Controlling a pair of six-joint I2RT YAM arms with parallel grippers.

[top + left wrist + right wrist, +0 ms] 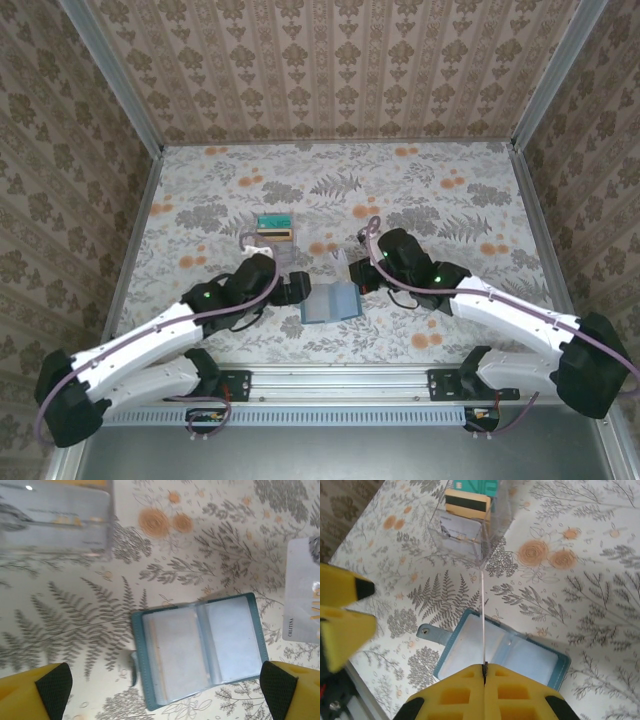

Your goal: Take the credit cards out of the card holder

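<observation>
We see the holder (200,650) lying open on the bench (210,545), pale slots facing up, under our left tool (165,687), whose pads stand wide apart. Our right tool (484,669) is clamped on a pale card (483,615), held on edge above the holder. Beyond it, a clear tray (465,535) holds a teal card (481,486) and a pale yellow card (465,512) with a dark stripe.

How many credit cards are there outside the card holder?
4: pale card in the right hand; teal card, striped yellow card, second pale card at the clear tray. The card holder may hide more.
</observation>
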